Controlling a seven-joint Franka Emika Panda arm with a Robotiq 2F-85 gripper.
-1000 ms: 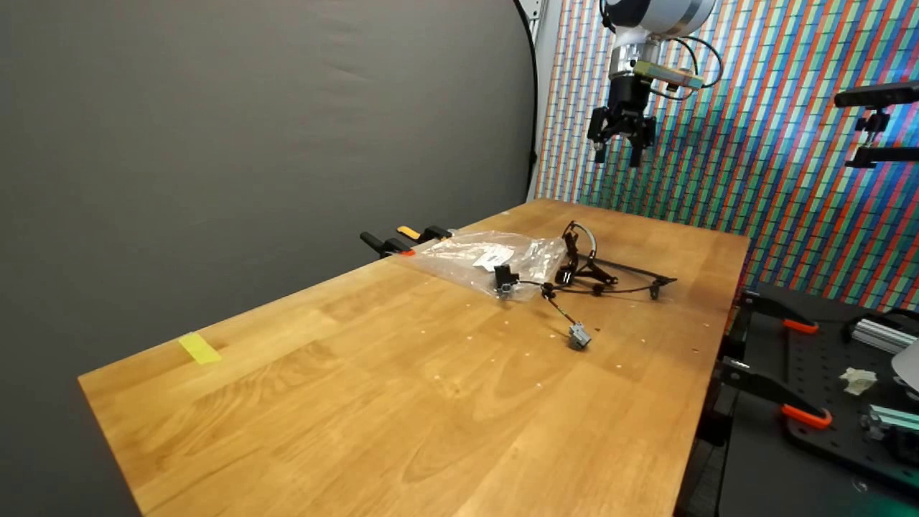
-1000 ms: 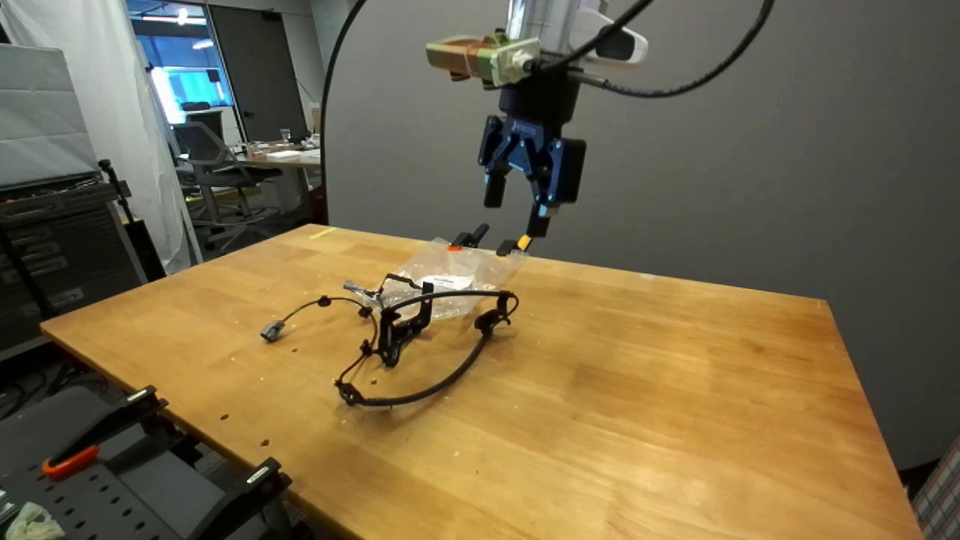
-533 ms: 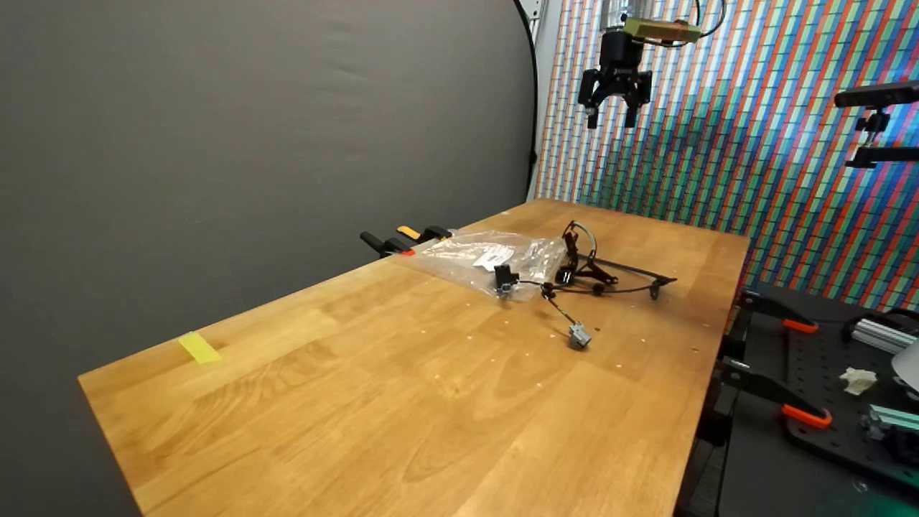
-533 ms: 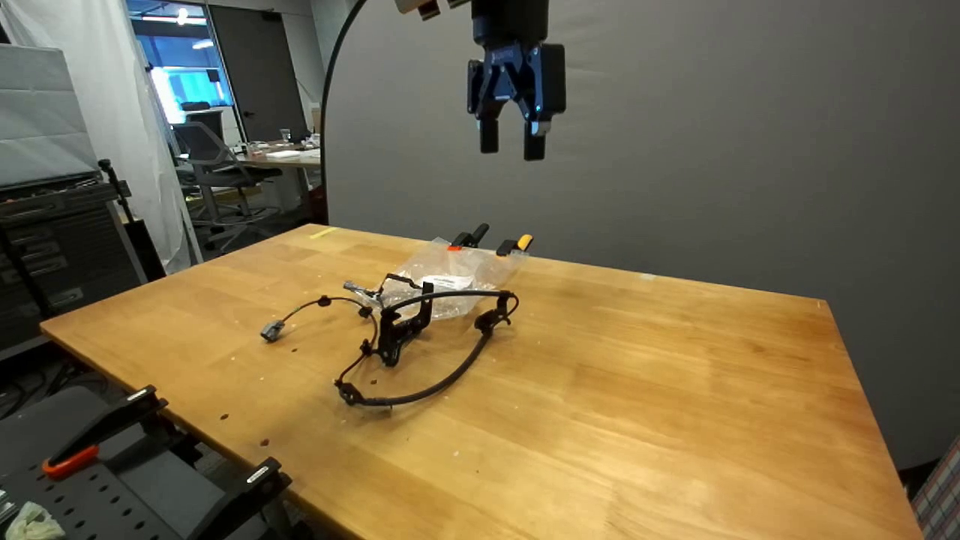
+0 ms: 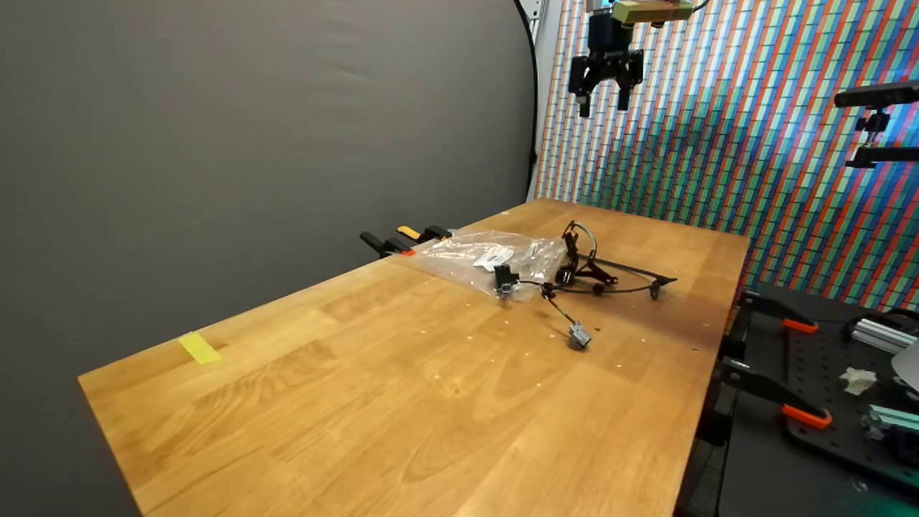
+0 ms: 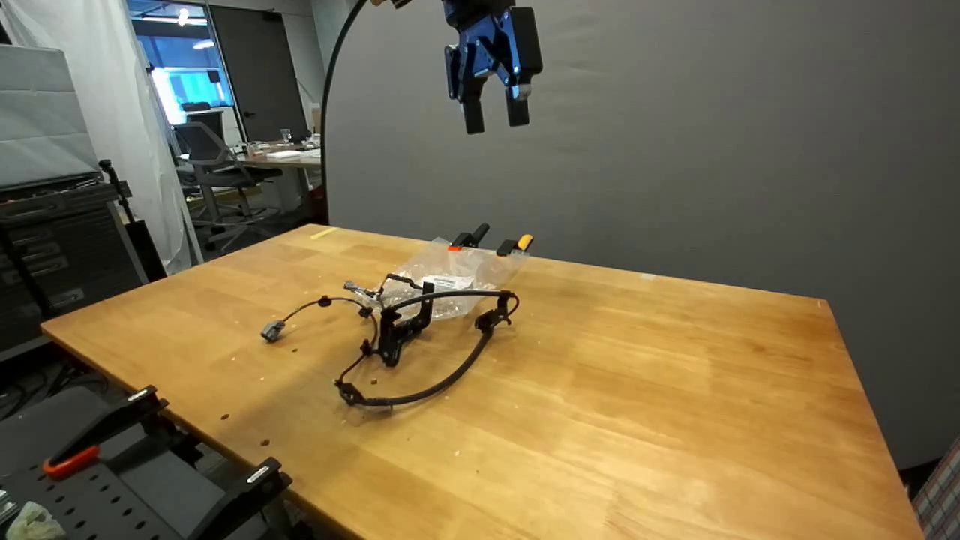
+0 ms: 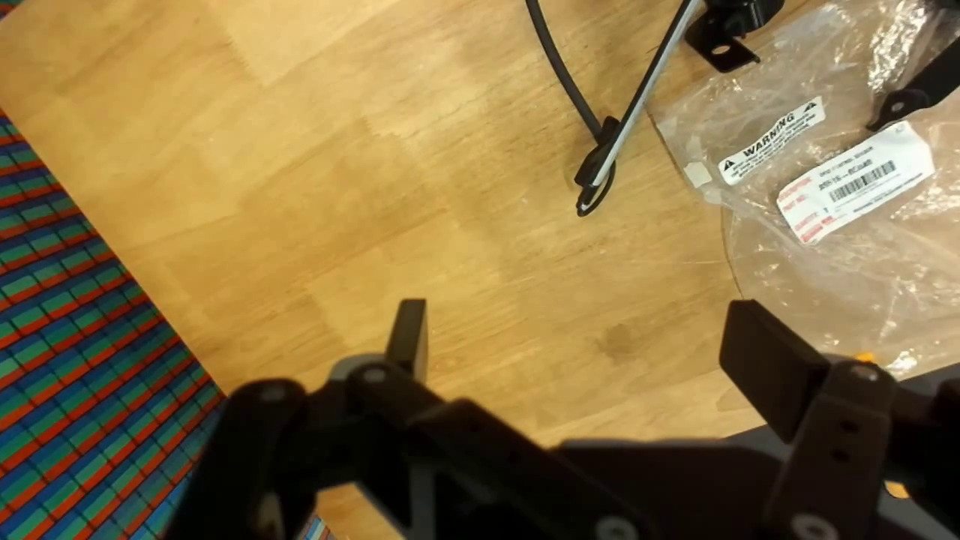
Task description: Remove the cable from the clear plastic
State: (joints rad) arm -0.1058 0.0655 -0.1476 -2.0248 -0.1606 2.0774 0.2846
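High over the wooden surface (image 6: 675,390) hangs the pincer (image 6: 496,121), well apart from the things below in both exterior views. Its two black fingers (image 7: 772,367) stand wide apart, and the wrist view looks straight between them to bare wood. Now down to the black cable (image 6: 397,400): it's sprawled across the surface in a big loop, mostly on bare wood, well below the pincer. Inside the loop stands a dark bracket (image 6: 390,341), and out to one side a thin lead (image 6: 324,301) runs to a grey connector (image 6: 272,331), lying apart from the plastic. And there's the clear plastic bag (image 6: 469,268), flat and crinkled, just beside the cable and partly overlapped by it in the wrist view! A black connector (image 5: 505,276) shows against the bag's edge in an exterior view; touching or not, I can't tell. Over to the wrist view, where a barcode label (image 7: 855,181) shows against the plastic, a white strip (image 7: 772,140) reading WARNING just beside it. The bag reaches right up to an orange-padded clamp (image 6: 471,238) and a yellow-handled clamp (image 6: 507,247) at the surface's edge; whether they pinch it is too small to tell. Yellow tape (image 5: 199,347) lies near a corner of the surface.
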